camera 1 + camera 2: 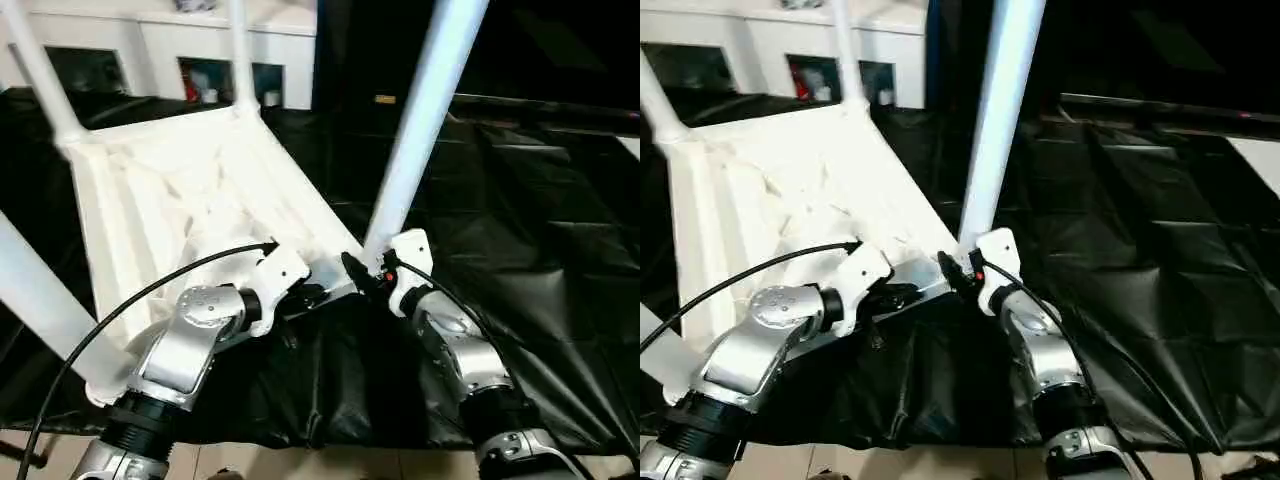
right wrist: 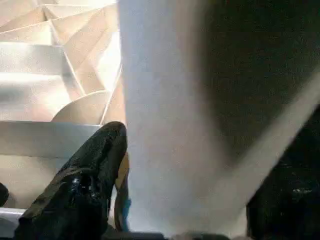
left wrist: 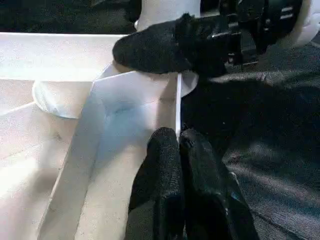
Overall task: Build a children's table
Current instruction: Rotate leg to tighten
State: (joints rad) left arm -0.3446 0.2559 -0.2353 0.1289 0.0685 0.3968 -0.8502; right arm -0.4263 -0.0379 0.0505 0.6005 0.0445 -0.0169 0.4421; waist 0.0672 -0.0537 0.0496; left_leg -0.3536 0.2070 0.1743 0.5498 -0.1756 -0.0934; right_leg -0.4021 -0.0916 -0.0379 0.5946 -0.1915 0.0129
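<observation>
Black sheeting [image 1: 560,260] covers the work surface across the whole right half of the head view, and a white cabinet [image 1: 200,50] with glass-fronted compartments runs along the top left. You have the tabletop [image 1: 190,200] lying upside down in the left and centre of the frame, ribbed underside up, with four legs standing out of its corner sockets: one at the top left, one at top centre, one cut by the left edge, and the near-right leg [image 1: 425,120] rising toward the top centre-right.

Your left gripper [image 1: 310,295] sits at the lower centre, at the tabletop's near rim. In the left wrist view its fingers [image 3: 165,190] are pressed together, and the thin rim edge runs down to their tips; you cannot tell whether that edge is pinched between them or just touched.

Your right gripper [image 1: 365,275] is just right of it, at the foot of the near-right leg. In the right wrist view one finger [image 2: 85,180] lies on one side of the leg and another at the far lower corner, so the jaws stand wide around the tube; whether they press on it is not clear.

By the look of it, you are at the last step: seating this fourth leg. Next, you would need to check that it is fully home in its socket, steady the rim, then let go and draw the right gripper clear without tipping the leg.
</observation>
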